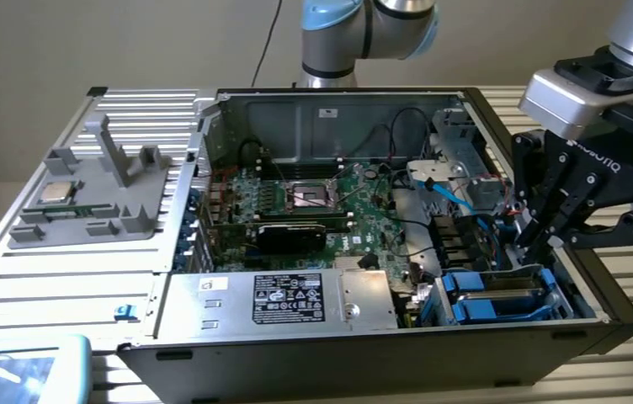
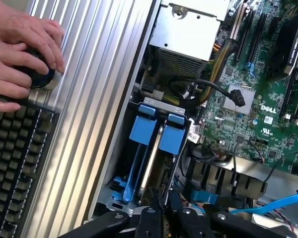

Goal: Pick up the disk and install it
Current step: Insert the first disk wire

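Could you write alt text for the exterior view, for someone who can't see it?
A robot arm's gripper hangs over blue disk carriers in the near corner of an open computer case, on the exterior view's right. The case lies on a slatted metal table, motherboard exposed.

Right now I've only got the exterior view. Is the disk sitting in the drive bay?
Observer: In the wrist view a blue carrier and a second carrier stand side by side in the drive bay, with a pale metal edge between them. I can't tell whether either is fully seated.
Operator: Anything off to the side of the case?
Observer: A person's hands rest on a round knob beside a black keyboard.
Operator: Any marking on the board?
Observer: The green motherboard carries a Dell logo.
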Controlling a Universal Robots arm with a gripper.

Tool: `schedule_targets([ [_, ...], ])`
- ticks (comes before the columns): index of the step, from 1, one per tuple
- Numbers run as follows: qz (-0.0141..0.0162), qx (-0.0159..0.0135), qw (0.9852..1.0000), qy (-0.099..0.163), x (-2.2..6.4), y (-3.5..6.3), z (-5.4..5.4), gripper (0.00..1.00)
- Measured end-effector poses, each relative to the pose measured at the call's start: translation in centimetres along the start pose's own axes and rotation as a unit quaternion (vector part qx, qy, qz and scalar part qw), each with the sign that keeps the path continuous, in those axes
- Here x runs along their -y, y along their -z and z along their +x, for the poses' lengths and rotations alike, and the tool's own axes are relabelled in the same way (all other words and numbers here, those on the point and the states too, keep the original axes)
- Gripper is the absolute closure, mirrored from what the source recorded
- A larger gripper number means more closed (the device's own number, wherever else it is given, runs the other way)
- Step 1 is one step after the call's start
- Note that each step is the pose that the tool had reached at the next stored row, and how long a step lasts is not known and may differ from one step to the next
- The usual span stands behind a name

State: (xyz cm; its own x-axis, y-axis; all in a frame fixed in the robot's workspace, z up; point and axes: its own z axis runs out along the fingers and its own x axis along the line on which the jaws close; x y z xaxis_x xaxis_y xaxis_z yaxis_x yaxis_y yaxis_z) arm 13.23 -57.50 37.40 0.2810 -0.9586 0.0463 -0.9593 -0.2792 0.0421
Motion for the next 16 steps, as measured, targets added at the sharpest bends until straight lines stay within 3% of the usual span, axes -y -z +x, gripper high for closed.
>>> schedule_targets([
  [4, -0.0010, -0.0022, 1.0000, -0.007, 0.03, 0.00, -0.08, 0.83],
  [16, -0.0011, -0.0020, 1.0000, -0.009, 0.04, -0.02, -0.12, 0.83],
])
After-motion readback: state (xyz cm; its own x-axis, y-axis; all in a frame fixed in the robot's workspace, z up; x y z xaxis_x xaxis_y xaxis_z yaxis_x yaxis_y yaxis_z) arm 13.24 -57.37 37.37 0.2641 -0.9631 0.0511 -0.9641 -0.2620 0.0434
